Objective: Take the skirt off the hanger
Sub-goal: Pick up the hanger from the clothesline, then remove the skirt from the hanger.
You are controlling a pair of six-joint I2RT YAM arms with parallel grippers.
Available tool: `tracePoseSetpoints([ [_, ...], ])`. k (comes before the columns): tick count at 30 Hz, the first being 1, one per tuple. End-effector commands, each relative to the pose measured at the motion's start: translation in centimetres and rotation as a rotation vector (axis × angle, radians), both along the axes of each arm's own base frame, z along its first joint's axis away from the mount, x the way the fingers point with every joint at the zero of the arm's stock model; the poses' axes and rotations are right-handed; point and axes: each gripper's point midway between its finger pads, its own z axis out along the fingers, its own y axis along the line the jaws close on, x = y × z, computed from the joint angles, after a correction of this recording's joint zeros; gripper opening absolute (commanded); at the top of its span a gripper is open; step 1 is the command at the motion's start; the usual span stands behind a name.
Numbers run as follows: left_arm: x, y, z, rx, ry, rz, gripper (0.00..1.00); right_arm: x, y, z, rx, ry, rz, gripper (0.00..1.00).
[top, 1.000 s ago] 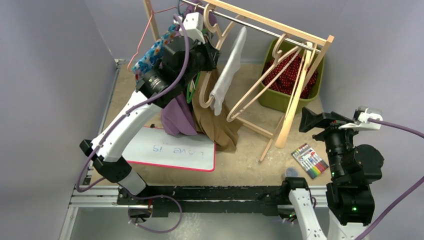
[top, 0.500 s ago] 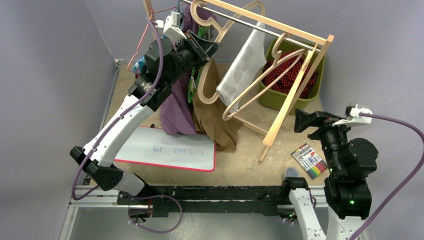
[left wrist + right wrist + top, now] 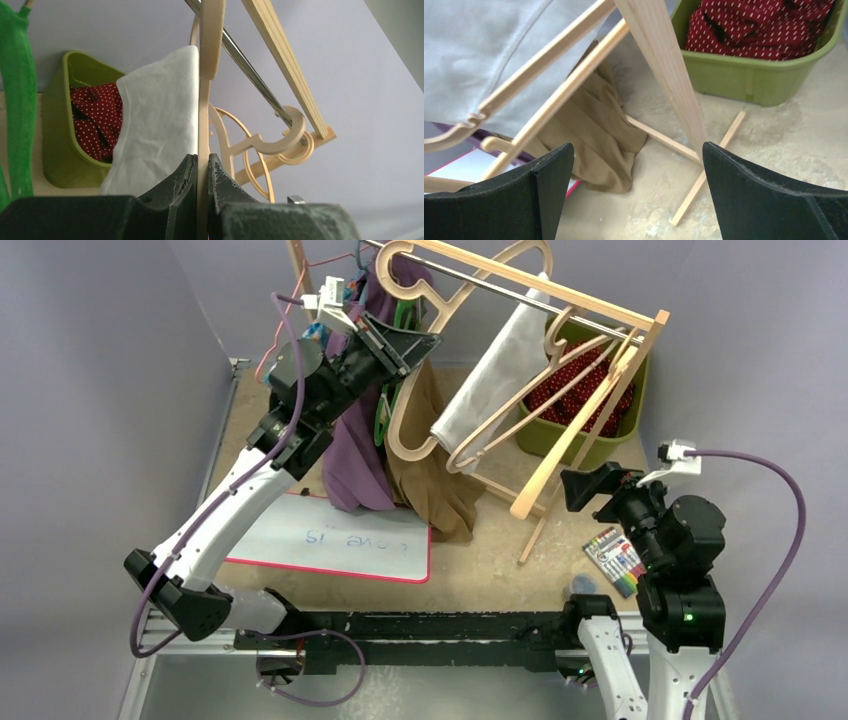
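A white skirt (image 3: 495, 370) hangs on a pale wooden hanger (image 3: 400, 430) that is raised and tilted up by the rack's rail (image 3: 500, 285). My left gripper (image 3: 425, 340) is shut on the hanger's arm. In the left wrist view the hanger (image 3: 204, 110) runs straight up from between my gripper's (image 3: 202, 165) closed jaws, with the skirt (image 3: 160, 115) just left of it. My right gripper (image 3: 575, 485) is open and empty, low beside the rack's right leg. In the right wrist view my gripper (image 3: 636, 155) faces the skirt (image 3: 474, 55) and the leg (image 3: 669, 75).
Purple (image 3: 355, 460) and brown (image 3: 430, 480) garments hang left of the skirt. Empty hangers (image 3: 560, 410) hang at the rail's right end. A green bin (image 3: 632, 400) of red dotted cloth stands behind. A whiteboard (image 3: 330, 535) and a marker pack (image 3: 618, 560) lie on the table.
My left gripper has lifted the hanger up and to the right, and the skirt has swung right toward the bin. My right arm has moved left toward the rack.
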Motion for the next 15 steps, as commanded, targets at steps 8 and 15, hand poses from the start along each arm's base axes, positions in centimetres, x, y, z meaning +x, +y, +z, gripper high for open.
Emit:
tracePoseSetpoints([
  [8,-5.8,3.0,6.0,-0.100,-0.291,-0.047,0.00,-0.8,2.4,-5.8,0.114,0.178,0.101,0.99],
  [15,-5.0,3.4,3.1,0.015,-0.290,0.010,0.00,0.6,6.3,-10.4,0.288,0.262,0.285,0.99],
])
